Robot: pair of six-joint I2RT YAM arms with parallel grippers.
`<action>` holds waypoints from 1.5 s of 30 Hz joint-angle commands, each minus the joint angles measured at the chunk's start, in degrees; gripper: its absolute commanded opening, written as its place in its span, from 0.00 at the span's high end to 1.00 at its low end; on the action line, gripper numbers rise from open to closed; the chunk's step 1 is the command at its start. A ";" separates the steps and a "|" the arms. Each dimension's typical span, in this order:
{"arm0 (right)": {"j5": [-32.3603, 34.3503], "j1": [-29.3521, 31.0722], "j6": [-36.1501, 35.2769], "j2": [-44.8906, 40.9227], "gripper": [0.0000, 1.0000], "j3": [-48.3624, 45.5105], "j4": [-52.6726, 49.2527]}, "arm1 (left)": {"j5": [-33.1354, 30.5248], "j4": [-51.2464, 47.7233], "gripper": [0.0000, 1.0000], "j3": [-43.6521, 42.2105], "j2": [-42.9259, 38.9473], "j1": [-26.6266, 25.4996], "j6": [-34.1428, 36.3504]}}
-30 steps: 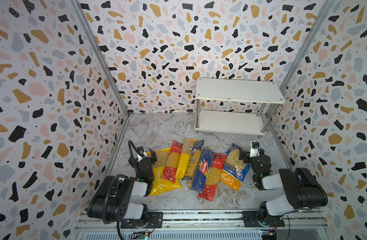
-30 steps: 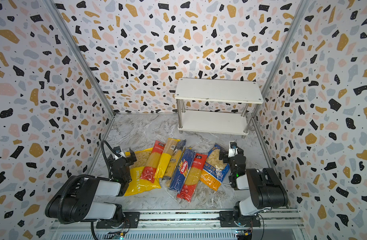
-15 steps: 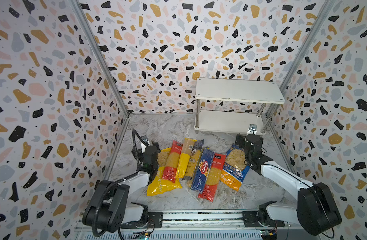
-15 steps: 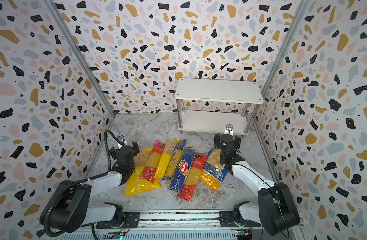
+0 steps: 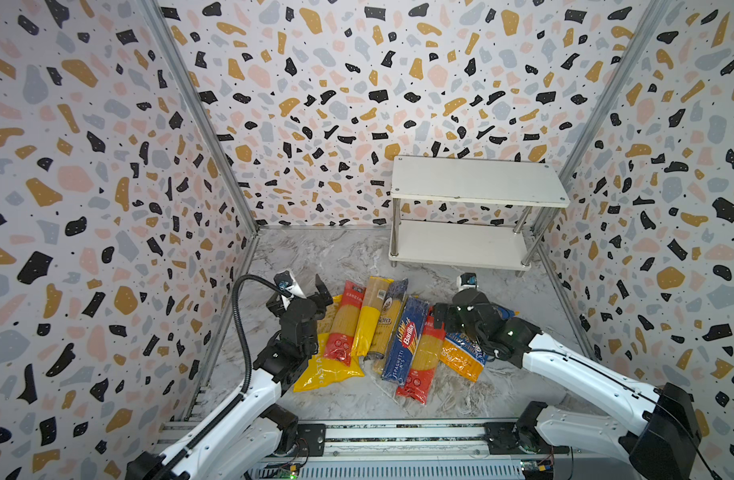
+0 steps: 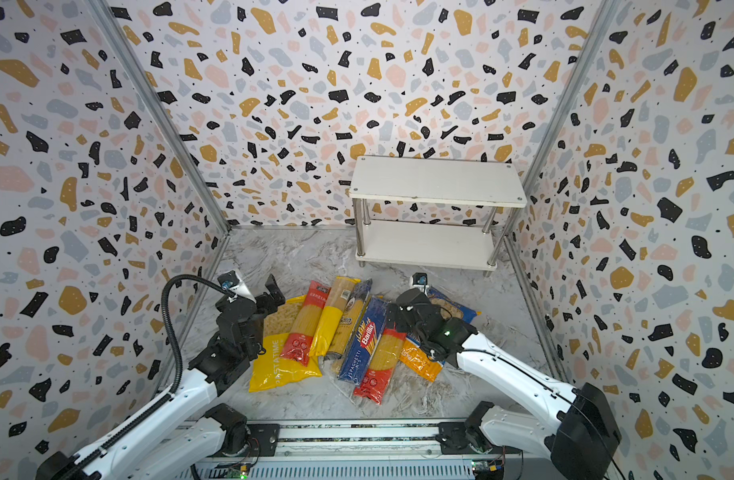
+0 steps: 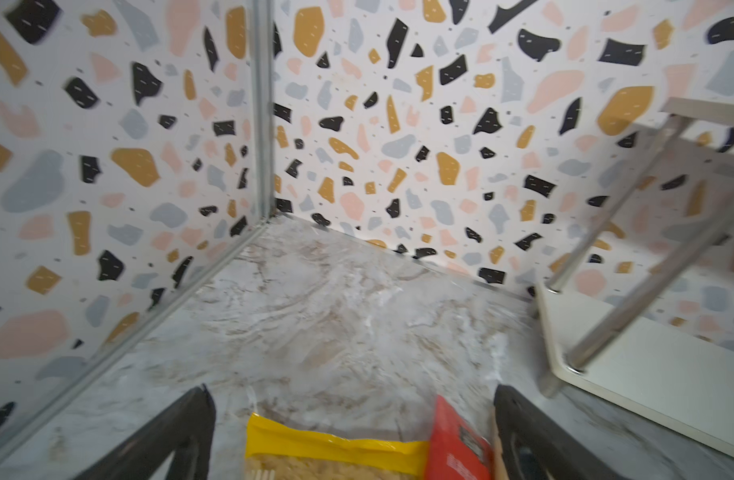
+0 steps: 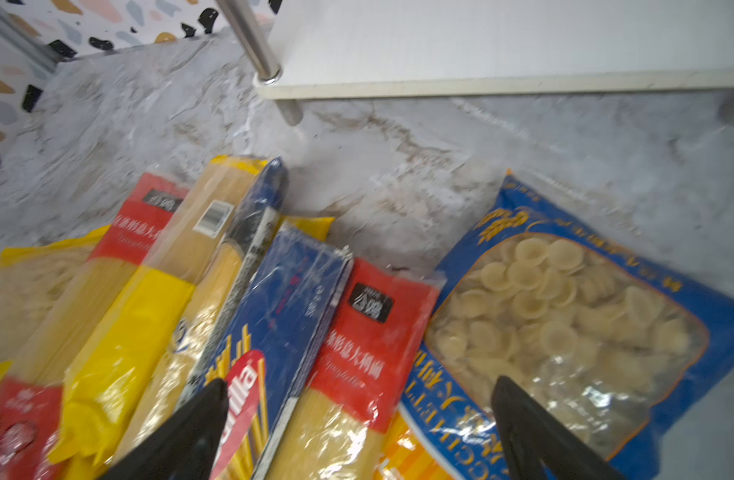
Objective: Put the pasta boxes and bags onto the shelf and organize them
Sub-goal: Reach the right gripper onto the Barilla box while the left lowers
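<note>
The left gripper (image 7: 352,394) stands with its two black fingers (image 7: 182,432) spread wide and holds nothing; between them show the far end of the wide yellow plastic PASTATIME bag (image 5: 327,372) and the top corner of a long red-and-yellow spaghetti pack (image 5: 343,328). Whether it touches them cannot be told. The right gripper (image 8: 359,382) is likewise spread wide and empty, poised low over the pile. One finger is above the dark-blue Barilla spaghetti pack (image 5: 404,340), the other above the wide blue-and-orange bag of shell-shaped pasta (image 5: 460,357), and a second red spaghetti pack (image 5: 422,361) lies between the two. All the packets lie flat side by side, overlapping, near the front of the grey marble-patterned floor (image 5: 336,253). Among them are a long yellow-banded spaghetti pack (image 5: 367,328) and a narrow blue-grey pack (image 5: 388,316) between the first red pack and the Barilla. The small white two-tier shelf with thin chrome posts (image 5: 477,183) stands at the back right, against the rear wall, well apart from the pile and with both boards bare. Terrazzo-patterned walls (image 5: 357,83) in pink, ochre, grey and black close three sides, and the two white arms are mounted on a metal rail (image 5: 398,432) along the front edge.
</note>
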 commanded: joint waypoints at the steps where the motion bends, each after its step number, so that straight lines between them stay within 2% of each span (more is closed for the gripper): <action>1: -0.23 6.11 8.38 1.57 0.01 2.07 -4.52 | 5.49 -10.75 0.02 5.42 -1.63 -3.58 -3.52; 8: 1.58 17.72 13.73 12.63 0.01 6.93 -5.04 | 15.27 -19.15 0.02 13.29 -6.78 -5.57 -3.06; 17: -1.61 22.46 17.22 22.00 0.01 9.89 -1.99 | 22.80 -26.71 0.01 20.20 -9.86 -5.59 -0.75; 24: -2.53 23.76 19.73 27.28 0.01 11.90 -3.28 | 24.86 -27.78 0.00 20.61 -9.63 -5.62 -0.02; 38: -2.07 22.38 23.69 31.20 0.02 9.94 -4.03 | 25.47 -26.18 0.00 19.47 -8.90 -5.64 0.44; 45: -3.26 20.82 22.97 33.37 0.15 9.35 -2.97 | 26.24 -25.08 0.00 18.60 -8.03 -5.61 0.16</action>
